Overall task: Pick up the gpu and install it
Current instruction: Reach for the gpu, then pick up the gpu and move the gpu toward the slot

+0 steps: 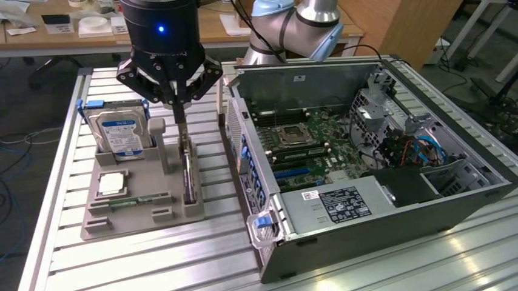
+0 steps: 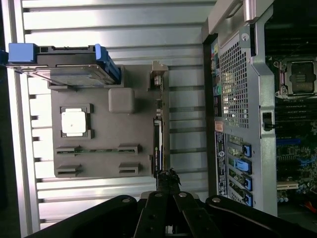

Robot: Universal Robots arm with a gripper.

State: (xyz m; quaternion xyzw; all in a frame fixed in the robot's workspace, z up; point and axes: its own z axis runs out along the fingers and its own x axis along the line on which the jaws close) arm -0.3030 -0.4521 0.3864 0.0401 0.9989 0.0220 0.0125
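Observation:
The gpu (image 1: 189,176) stands on edge in a slot along the side of the grey holder tray (image 1: 150,213) that faces the computer, its silver bracket at the far end. In the wrist view the gpu (image 2: 159,131) appears edge-on as a thin dark strip in the tray (image 2: 114,131). My gripper (image 1: 176,108) hangs above the tray with its fingers shut together and nothing between them. Its tips (image 2: 168,174) show over the card's near end, apart from it.
The tray also holds a silver hard drive (image 1: 121,130) with a blue label, a processor (image 1: 113,182) and a memory stick (image 1: 133,200). The open computer case (image 1: 453,200), motherboard exposed, lies at the exterior view's right, on the slatted metal table (image 1: 162,254).

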